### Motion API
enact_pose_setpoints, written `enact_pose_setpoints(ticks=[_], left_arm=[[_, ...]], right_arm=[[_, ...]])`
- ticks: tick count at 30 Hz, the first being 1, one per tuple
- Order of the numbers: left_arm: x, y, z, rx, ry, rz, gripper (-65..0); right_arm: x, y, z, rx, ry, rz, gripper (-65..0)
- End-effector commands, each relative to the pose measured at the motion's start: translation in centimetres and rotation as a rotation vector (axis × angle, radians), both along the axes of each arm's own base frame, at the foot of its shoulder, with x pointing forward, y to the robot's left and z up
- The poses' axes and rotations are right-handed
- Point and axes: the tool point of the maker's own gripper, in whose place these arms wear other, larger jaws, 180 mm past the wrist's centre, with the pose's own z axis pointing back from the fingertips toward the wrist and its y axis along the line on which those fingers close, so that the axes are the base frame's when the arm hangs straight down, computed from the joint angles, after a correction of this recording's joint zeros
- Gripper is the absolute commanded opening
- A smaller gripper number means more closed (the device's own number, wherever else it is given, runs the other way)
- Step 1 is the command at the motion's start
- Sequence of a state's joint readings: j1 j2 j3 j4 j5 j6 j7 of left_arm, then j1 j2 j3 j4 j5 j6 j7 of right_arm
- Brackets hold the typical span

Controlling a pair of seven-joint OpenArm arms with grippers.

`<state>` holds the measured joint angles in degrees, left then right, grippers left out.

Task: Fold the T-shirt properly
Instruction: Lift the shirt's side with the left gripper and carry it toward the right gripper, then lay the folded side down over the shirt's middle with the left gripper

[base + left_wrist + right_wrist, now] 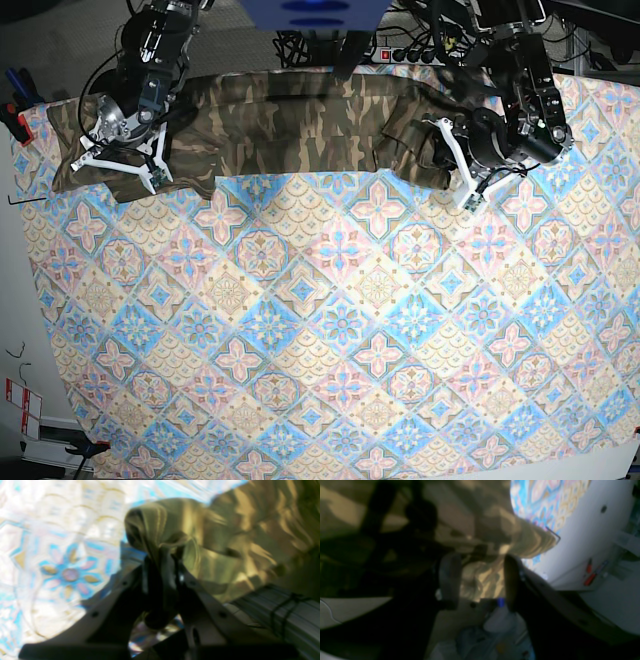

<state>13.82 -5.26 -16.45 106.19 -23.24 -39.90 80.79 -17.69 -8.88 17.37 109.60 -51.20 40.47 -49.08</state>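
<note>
Table (pixel 340 330): covered edge to edge by a blue-and-pink patterned tablecloth (pixel 380 300); the near and middle parts of it carry nothing.
T-shirt (pixel 290 125): camouflage cloth lying as a long band along the far edge of the table, running from the far-left corner to past the middle. It reads as already doubled lengthwise, with bunching at both ends.
Progress: judged as mid-fold. The band is formed; the crosswise folds and any smoothing of the two lumpy ends look not yet done.
Left tool (pixel 162 562): fingers drawn together on a gathered tuft of the T-shirt's hem or sleeve edge, raised just off the tablecloth at the band's right end in the base view. Clamped on cloth.
Right tool (pixel 480 580): fingers (pixel 450 580) standing apart with a fold of camouflage cloth between them, at the band's left end. The wrist view is dark and blurred, so I cannot tell whether the pads actually press the cloth or merely straddle it.
Containers: none on the table. Something pale and bag-like shows below the table edge in the right wrist view; too blurred to name or to see into.
</note>
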Motion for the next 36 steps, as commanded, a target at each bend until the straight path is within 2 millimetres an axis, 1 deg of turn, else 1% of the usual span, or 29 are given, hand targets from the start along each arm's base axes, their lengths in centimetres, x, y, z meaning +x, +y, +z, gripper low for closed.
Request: enact_pose_setpoints(ticks=[1,3,4,5,7,9,10,11,13,15,17,18,20,23,25,28,30,31,35,36], left_arm=[[0.8,-0.3,0.9,-0.018,-0.042,-0.005,-60.9],[0.2,-0.4,0.7,-0.017,-0.030,-0.007,-60.8],[0.2,-0.5,0.9,-0.017,-0.036,-0.012,-60.7],[0.2,-1.1,1.0,-0.020,-0.042,-0.023,-60.7],[0.6,-2.2,2.1,-0.024,-0.079,-0.051,-60.7],[1.1,-4.6,3.6,-0.062,-0.135,-0.081,-60.7],[1.2,-5.7,4.1,-0.080,-0.149,-0.097,-60.7],[1.0,-7.1,4.3,-0.103,-0.150,-0.123,-60.7],[0.8,-9.2,4.5,-0.131,-0.152,-0.182,-60.6],[0.2,-12.5,4.9,-0.184,-0.153,-0.254,-60.6],[-0.2,-15.3,5.6,-0.227,-0.162,-0.318,-61.1],[-0.2,-16.1,5.9,-0.236,-0.171,-0.343,-61.0],[0.0,-16.6,6.2,-0.248,-0.179,-0.358,-61.1],[0.5,-16.6,6.3,-0.238,-0.190,-0.365,-60.6],[1.1,-17.0,6.0,-0.243,-0.180,-0.375,-60.5],[1.5,-19.9,4.6,-0.257,-0.131,-0.495,-60.5],[1.6,-20.6,3.7,-0.231,-0.104,-0.572,-60.5],[1.5,-21.3,3.7,-0.226,-0.103,-0.606,-60.5],[1.5,-23.6,4.6,-0.193,-0.147,-0.740,-60.5],[1.1,-24.4,4.6,-0.185,-0.146,-0.785,-60.5]], right_arm=[[0.2,-0.7,0.8,-0.033,-0.012,-0.009,-38.7],[0.2,-0.7,0.8,-0.033,-0.012,-0.009,-38.7],[0.2,-0.7,0.8,-0.033,-0.012,-0.009,-38.7],[0.2,-0.7,0.8,-0.033,-0.012,-0.009,-38.7],[0.2,-0.7,0.8,-0.033,-0.012,-0.009,-38.7],[0.2,-0.7,0.8,-0.033,-0.012,-0.009,-38.7],[0.2,-0.7,0.7,-0.031,-0.013,-0.010,-38.7],[0.2,-0.7,0.7,-0.031,-0.013,-0.010,-38.7],[0.2,-0.7,0.7,-0.031,-0.013,-0.010,-38.7],[0.2,-0.7,0.7,-0.031,-0.013,-0.010,-38.7],[0.2,-0.7,0.7,-0.031,-0.013,-0.010,-38.7],[0.2,-0.7,0.7,-0.031,-0.013,-0.010,-38.7],[0.1,-0.7,0.8,-0.032,-0.013,-0.011,-38.7],[0.2,-0.7,0.7,-0.028,-0.015,-0.011,-38.7],[0.2,-0.7,0.7,-0.026,-0.015,-0.011,-38.7],[0.1,-0.6,0.7,-0.026,-0.014,-0.012,-38.7],[0.1,-0.5,0.7,-0.024,-0.013,-0.013,-38.7],[0.1,-0.5,0.6,-0.022,-0.013,-0.014,-38.7],[0.1,-0.5,0.7,-0.022,-0.014,-0.013,-38.7],[0.1,-0.5,0.7,-0.022,-0.014,-0.013,-38.7]])
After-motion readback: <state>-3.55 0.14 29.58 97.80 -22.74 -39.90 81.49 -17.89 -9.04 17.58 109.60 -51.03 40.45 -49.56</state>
